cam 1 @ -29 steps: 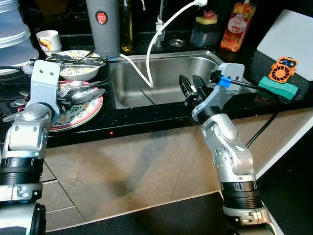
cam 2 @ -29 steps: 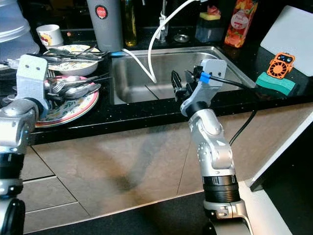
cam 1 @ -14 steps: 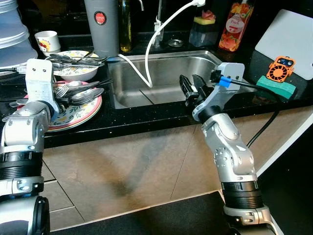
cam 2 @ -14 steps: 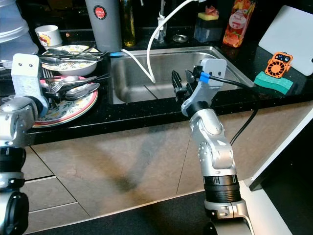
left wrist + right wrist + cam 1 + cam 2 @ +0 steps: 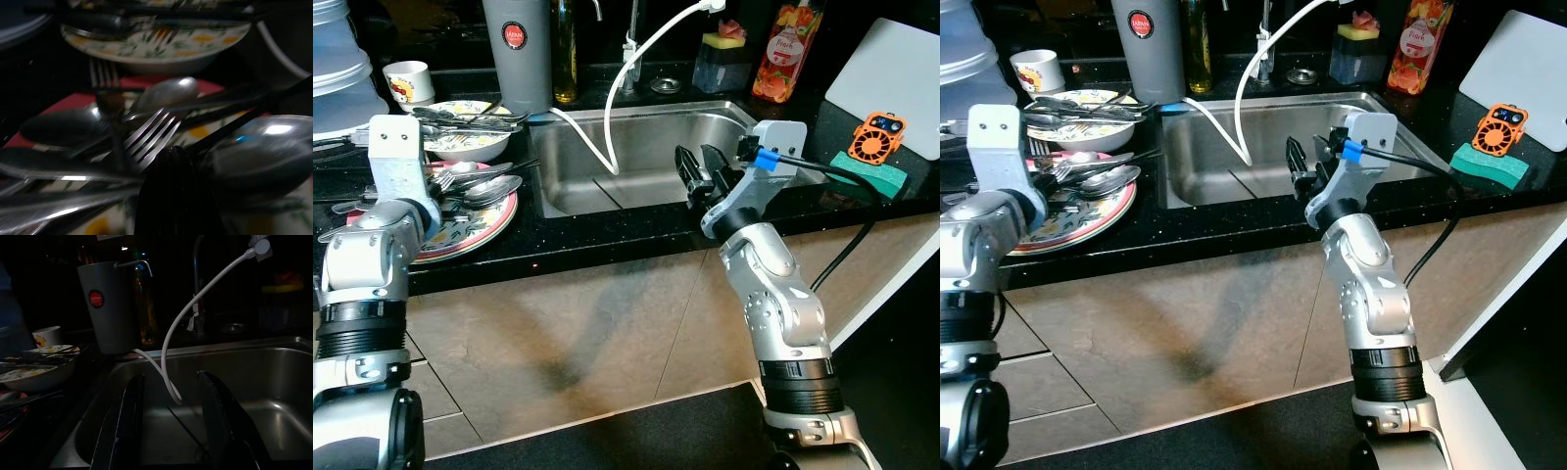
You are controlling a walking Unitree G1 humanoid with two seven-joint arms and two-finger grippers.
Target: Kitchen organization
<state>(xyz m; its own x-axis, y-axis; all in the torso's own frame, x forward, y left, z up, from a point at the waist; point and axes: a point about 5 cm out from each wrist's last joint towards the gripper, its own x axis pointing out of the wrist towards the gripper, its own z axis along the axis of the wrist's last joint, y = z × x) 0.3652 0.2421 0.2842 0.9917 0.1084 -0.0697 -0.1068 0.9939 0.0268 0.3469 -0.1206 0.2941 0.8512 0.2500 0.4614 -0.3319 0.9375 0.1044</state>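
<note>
Left arm over the dirty cutlery, right waiting at the sink.

My left gripper (image 5: 171,196), fingers apparently closed and empty, sits on the cutlery (image 5: 475,184) heaped on the plate (image 5: 480,220) at 9 o'clock; I'd single out one fork (image 5: 146,137). The right gripper (image 5: 171,431) hangs half-open, empty, over the sink (image 5: 646,147).

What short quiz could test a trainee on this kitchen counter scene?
1. True or false: the right gripper hovers over the stainless steel sink with open jaws.
2. What lies heaped on the red-rimmed floral plate?
3. The orange mini fan rests on: A) a white board B) a green sponge C) a cup.

Key: 1 true; 2 metal spoons and forks; 3 B.
</note>
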